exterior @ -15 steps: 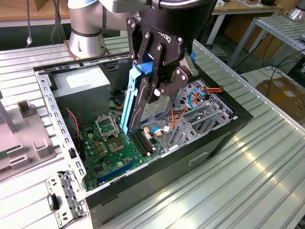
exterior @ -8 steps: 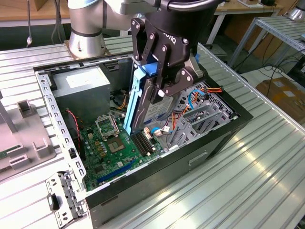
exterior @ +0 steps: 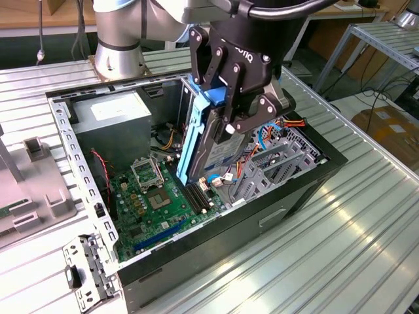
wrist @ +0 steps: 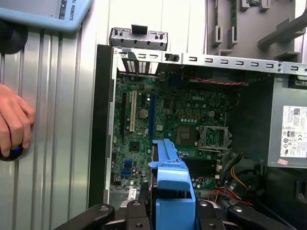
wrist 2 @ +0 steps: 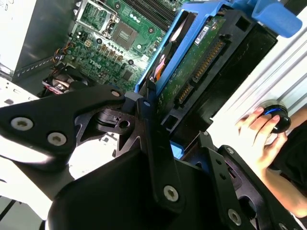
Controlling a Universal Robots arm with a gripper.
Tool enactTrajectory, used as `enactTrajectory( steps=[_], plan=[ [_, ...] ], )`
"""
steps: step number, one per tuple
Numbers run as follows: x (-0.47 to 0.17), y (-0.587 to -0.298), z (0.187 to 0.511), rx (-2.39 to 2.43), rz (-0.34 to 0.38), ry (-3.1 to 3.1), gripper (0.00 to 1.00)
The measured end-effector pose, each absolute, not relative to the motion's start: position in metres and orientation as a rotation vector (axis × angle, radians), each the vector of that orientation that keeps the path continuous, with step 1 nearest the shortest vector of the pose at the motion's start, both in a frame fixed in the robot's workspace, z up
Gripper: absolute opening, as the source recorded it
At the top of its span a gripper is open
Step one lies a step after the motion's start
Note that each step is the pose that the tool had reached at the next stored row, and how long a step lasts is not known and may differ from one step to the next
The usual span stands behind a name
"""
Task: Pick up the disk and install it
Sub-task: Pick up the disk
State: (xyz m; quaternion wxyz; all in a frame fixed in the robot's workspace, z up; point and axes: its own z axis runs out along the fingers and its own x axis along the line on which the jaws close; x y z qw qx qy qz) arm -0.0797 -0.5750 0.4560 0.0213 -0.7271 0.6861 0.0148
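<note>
Showing the gripper (exterior: 221, 121) closed on the disk (exterior: 217, 156), which hangs just under the black body with a finger on each side. The disk is over the open case (exterior: 308, 180), held on edge above the motherboard (exterior: 147, 199), with its lower end at about the height of the rim. In the exterior view its long axis runs steeply, near upright, top end at the gripper and lower end over the case opening; a blue rail (exterior: 190, 134) edges the side toward the exterior view's left, and the labelled face turns toward that view's right. The second wrist view shows the other face, a green circuit board (wrist 2: 194, 64) with a connector row. The first wrist view shows the disk end-on, a blue rail over the motherboard, and the power supply (wrist: 290, 132) in a corner of the case. Both wrist views show a person's hand (wrist 2: 259, 129) resting on a dark knob on the ribbed table beside the case.
</note>
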Motion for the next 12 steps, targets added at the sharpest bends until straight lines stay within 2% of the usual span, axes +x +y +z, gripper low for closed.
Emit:
enactTrajectory(
  steps=[12],
  plan=[
    [-0.0692,-0.5806,0.4557,-2.254,0.046,2.127,0.36]
  ],
)
